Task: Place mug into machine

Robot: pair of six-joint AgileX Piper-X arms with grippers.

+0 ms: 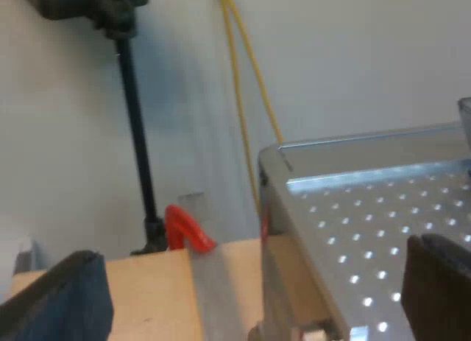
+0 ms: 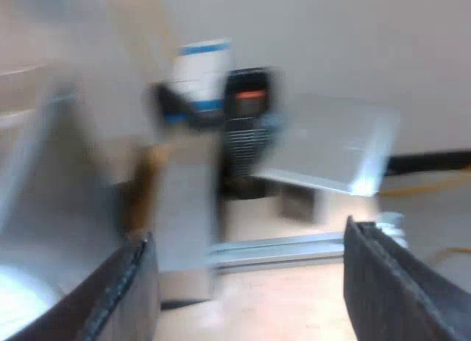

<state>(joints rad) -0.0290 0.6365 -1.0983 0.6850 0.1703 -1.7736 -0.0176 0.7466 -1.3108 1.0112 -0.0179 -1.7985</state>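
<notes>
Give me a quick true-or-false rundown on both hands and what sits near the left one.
1. The left hand is open. True.
2. The right hand grips a mug. False: it is open, with nothing between its fingers.
3. A perforated metal plate lies close by the left hand. True.
4. The clip beside the black pole is blue. False: it is red.
</notes>
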